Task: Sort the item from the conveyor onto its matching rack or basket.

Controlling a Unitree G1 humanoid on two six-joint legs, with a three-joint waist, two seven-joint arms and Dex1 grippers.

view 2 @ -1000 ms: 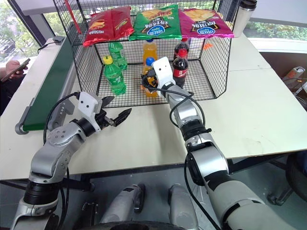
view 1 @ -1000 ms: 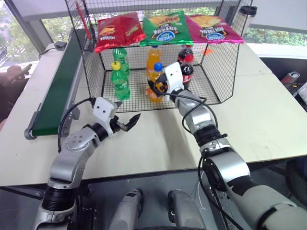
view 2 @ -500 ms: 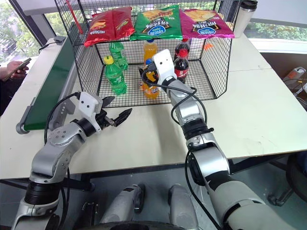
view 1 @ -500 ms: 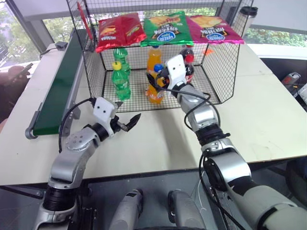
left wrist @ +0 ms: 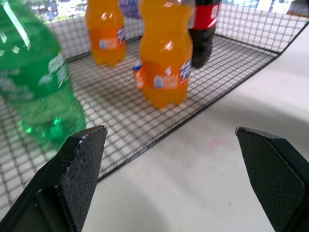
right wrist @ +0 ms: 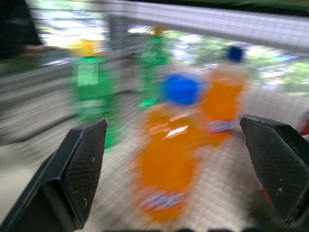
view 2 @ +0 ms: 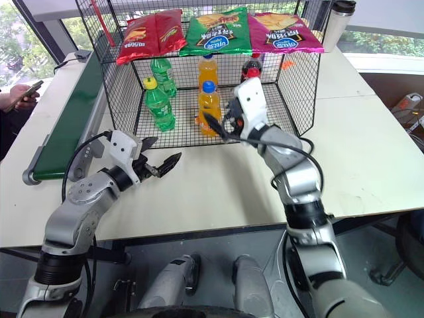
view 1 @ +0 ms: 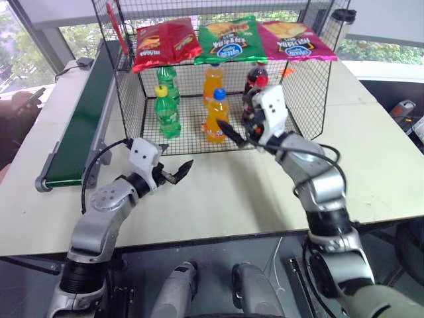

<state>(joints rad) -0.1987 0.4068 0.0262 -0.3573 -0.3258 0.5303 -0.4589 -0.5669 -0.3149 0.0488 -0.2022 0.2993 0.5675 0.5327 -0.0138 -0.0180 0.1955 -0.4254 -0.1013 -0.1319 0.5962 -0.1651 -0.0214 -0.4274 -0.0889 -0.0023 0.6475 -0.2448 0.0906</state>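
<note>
The item, an orange soda bottle with a blue cap (view 1: 216, 116), stands upright on the mesh floor of the black wire basket (view 1: 299, 93), near its open front. My right gripper (view 1: 238, 118) is open just in front of the bottle and slightly to its right, touching nothing. In the right wrist view the bottle (right wrist: 166, 150) stands between the fingers (right wrist: 82, 164), a little beyond them. My left gripper (view 1: 176, 158) is open and empty above the white table, in front of the basket. The green conveyor (view 1: 79, 126) runs along the left.
The basket also holds green soda bottles (view 1: 165, 109), a second orange soda (view 1: 212, 78) and cola bottles (view 1: 255, 79). Three chip bags (view 1: 228, 36) lie on its top. A travel mug (view 1: 341, 20) stands at the back right. A person's hand with a phone (view 2: 20, 93) is at the left edge.
My right gripper has drawn back out of the basket, away from the blue-capped bottle, which stays standing. The left arm has not moved.
</note>
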